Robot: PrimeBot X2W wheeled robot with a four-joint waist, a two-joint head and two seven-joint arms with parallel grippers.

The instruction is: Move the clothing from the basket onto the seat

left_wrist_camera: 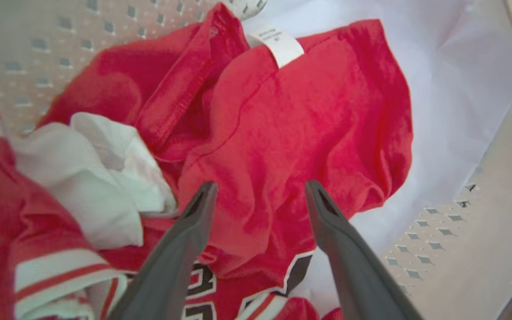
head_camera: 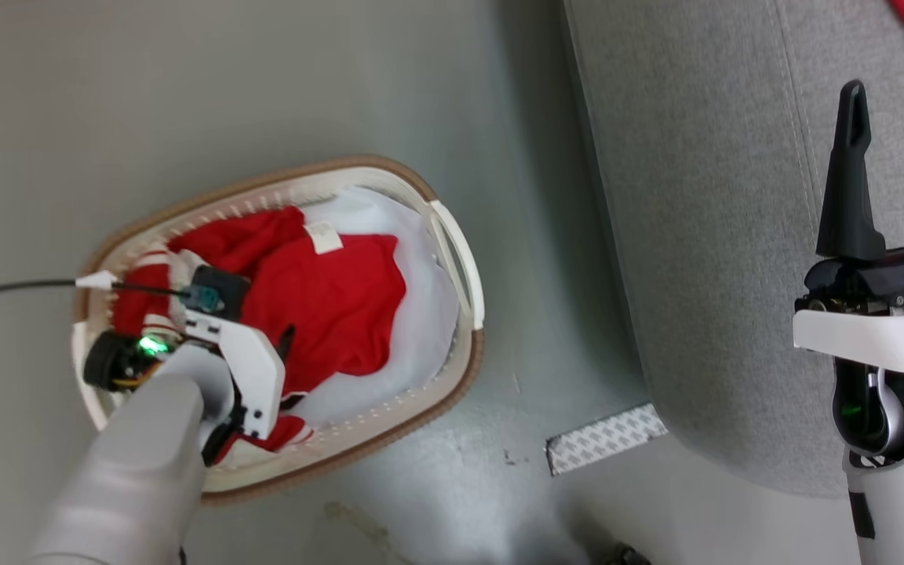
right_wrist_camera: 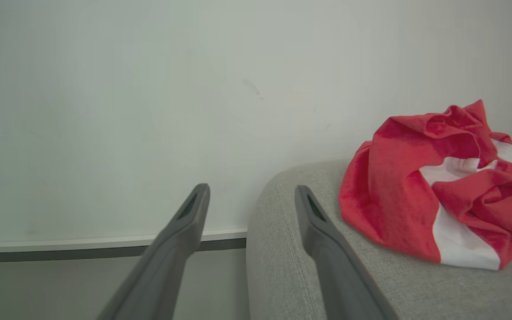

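The cream basket (head_camera: 464,259) with a brown rim stands on the floor left of the grey seat (head_camera: 703,235). Red clothing (head_camera: 326,298) with white stripes lies bunched inside it. My left arm reaches down into the basket. In the left wrist view my left gripper (left_wrist_camera: 260,186) hangs open just above a red garment (left_wrist_camera: 291,111), with nothing between its fingers. My right gripper (head_camera: 894,98) stands open and empty over the seat's edge (right_wrist_camera: 291,249). Another red and white garment (right_wrist_camera: 416,191) lies crumpled on the seat, to the right of the right gripper (right_wrist_camera: 251,190).
A white cloth pad (left_wrist_camera: 451,89) lines the basket under the clothing. A black cable (head_camera: 12,290) runs from the left to my left wrist. A patterned strip (head_camera: 605,438) lies on the floor by the seat's corner. A pale wall (right_wrist_camera: 105,111) rises behind the seat.
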